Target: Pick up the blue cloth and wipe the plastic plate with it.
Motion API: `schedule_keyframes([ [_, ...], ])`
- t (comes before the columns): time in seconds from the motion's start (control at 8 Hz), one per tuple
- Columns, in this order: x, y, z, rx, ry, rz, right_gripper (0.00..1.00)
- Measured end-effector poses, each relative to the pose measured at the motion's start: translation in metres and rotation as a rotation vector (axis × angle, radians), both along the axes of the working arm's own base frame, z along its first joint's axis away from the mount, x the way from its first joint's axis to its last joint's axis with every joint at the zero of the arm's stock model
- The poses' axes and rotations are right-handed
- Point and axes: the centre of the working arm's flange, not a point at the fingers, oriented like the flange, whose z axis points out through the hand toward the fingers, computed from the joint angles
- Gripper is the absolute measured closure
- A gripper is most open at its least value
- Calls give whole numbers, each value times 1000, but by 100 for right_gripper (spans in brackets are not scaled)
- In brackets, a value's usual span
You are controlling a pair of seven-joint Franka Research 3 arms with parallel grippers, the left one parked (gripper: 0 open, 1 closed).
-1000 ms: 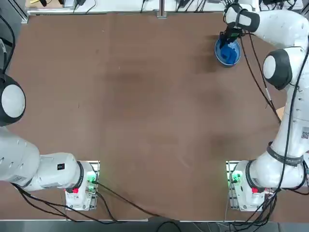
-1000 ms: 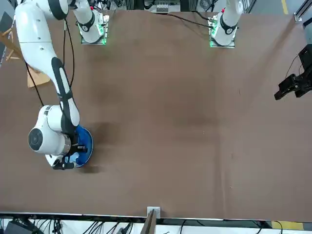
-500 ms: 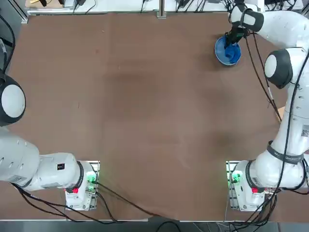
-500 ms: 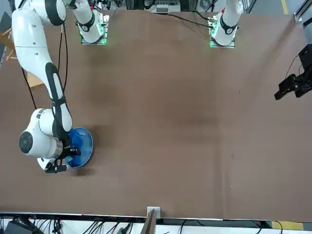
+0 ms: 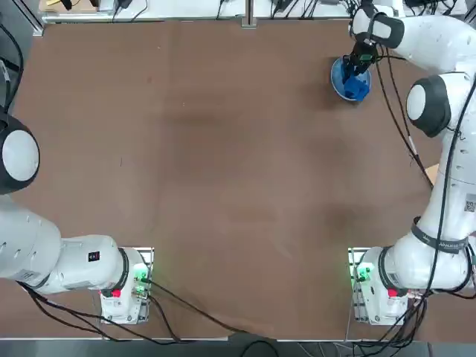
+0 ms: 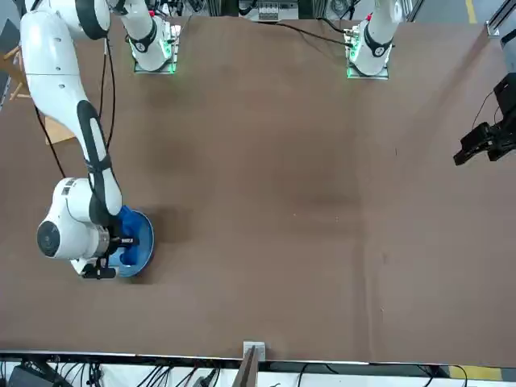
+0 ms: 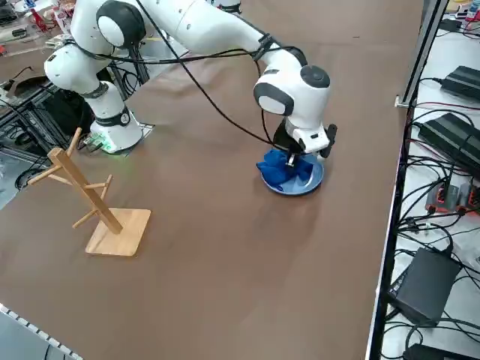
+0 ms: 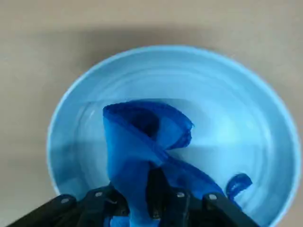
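A blue cloth (image 8: 142,156) is being pinched between the closed fingers of the right gripper (image 8: 161,208) and pressed down into a plastic plate (image 8: 236,109), with the cloth bunched and folded against the pale blue floor of the dish. The cloth is being kept inside the raised rim, a small loose corner lying apart from the main fold, as is being shown in the wrist view.

The plate (image 5: 339,83) is being seen from overhead at the far right corner of the brown table (image 5: 208,171), well apart from both arm bases, with the gripper (image 5: 357,68) poised directly over it and the darker cloth (image 5: 355,85) covering much of the dish. From across the table the plate (image 6: 143,242) is being partly hidden by the white wrist of the arm, the cloth (image 6: 127,222) showing at its edge beside the gripper (image 6: 111,254).

From the raised side camera the gripper (image 7: 294,155) is being pointed down onto the cloth (image 7: 285,171), which is spreading across the plate (image 7: 311,182) and slightly over its near edge. A wooden stand (image 7: 97,202) with angled pegs is being shown upright on the same table, well apart from the plate
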Motion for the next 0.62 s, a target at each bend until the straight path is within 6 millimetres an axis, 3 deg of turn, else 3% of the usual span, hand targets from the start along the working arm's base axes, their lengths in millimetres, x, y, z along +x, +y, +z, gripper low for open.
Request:
schedule_keyframes([
  [0.25, -1, 19, 0, 10, -3, -20, 85],
  [0.62, 13, 21, 3, 25, -120, -10, 85],
])
